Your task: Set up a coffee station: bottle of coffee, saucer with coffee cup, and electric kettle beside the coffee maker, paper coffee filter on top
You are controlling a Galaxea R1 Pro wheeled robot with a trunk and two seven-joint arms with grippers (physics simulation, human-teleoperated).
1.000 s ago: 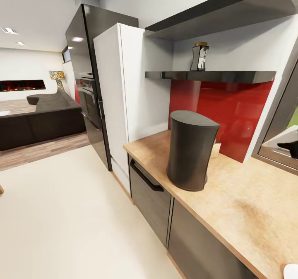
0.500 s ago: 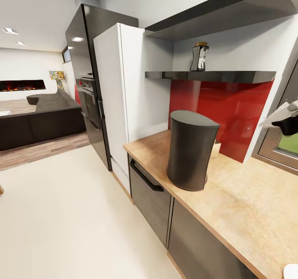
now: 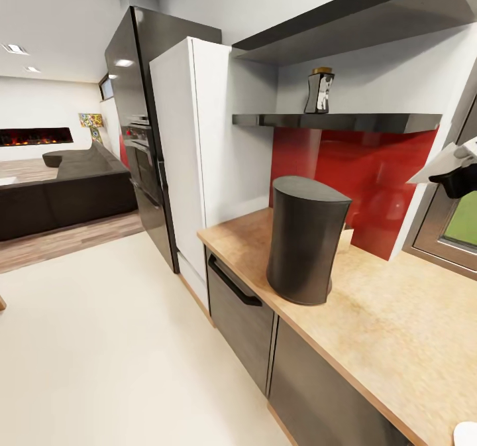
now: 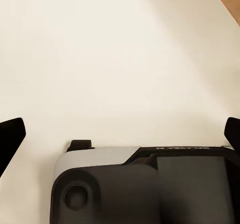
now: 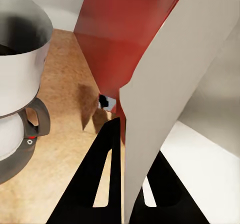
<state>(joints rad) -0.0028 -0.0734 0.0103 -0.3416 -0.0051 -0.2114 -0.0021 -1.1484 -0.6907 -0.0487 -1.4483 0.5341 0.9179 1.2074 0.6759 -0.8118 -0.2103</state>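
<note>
While right gripper pinched the paper coffee filter, the coffee maker stood on the kitchen countertop.
Its flat top lay lower, toward the robot's left of the filter, well apart. Left gripper fingers were spread, over floor.

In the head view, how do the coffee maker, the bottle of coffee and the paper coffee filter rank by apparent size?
1. coffee maker
2. paper coffee filter, partly hidden by the right gripper
3. bottle of coffee, farther away
</note>
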